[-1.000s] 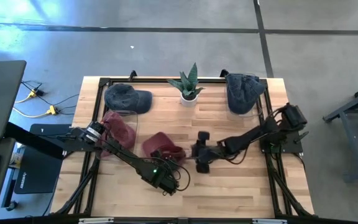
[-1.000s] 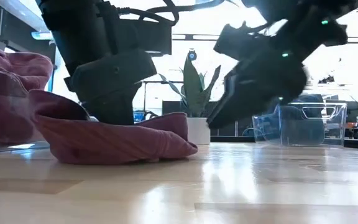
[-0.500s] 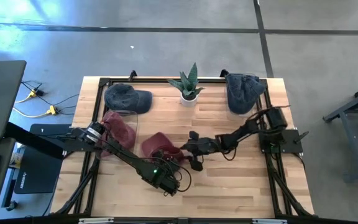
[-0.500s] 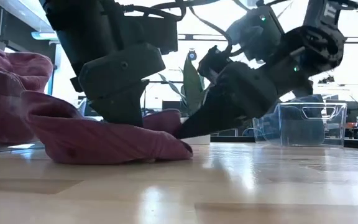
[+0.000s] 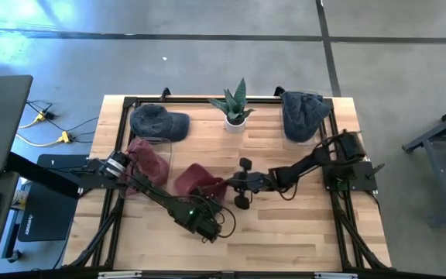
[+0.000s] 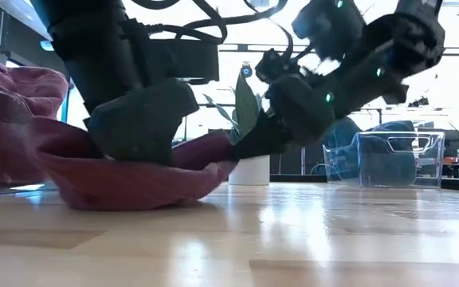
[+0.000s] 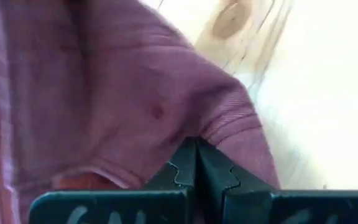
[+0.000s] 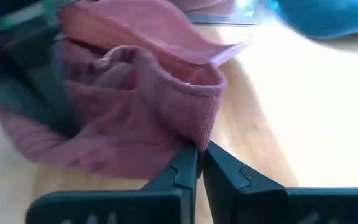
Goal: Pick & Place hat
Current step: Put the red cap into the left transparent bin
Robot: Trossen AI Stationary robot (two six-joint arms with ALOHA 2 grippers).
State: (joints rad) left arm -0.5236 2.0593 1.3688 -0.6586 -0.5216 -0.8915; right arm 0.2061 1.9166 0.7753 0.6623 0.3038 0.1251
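Fabric fills most of the left wrist view, so little of the table shows there, and the low view hides the middle of the maroon hat [image 6: 134, 179] behind the dark bulk of the left arm. In the high view the left gripper [image 5: 200, 221] sits at the lower centre of the frame, partly lost among its own cables; its fingers [image 7: 194, 168] are pressed together on a fold of the hat's edge. The right gripper [image 5: 227, 186] reaches in from the right of the frame to the hat's other side, and its wrist view shows the two fingers [image 8: 188, 165] closed to a narrow slit, pinching the rim of the hat there.

The hat lies on the wooden table [image 5: 285, 232], just left of centre in the high view, crumpled, with one side lifted off the boards in the low view. Its cloth is dull red-purple, ribbed, with a stitched hem.

A second maroon hat [image 5: 147, 159] lies at centre left, a blue hat [image 5: 159, 122] at upper left, another blue hat [image 5: 302, 115] at upper right, and a potted plant [image 5: 235, 105] stands at top centre.
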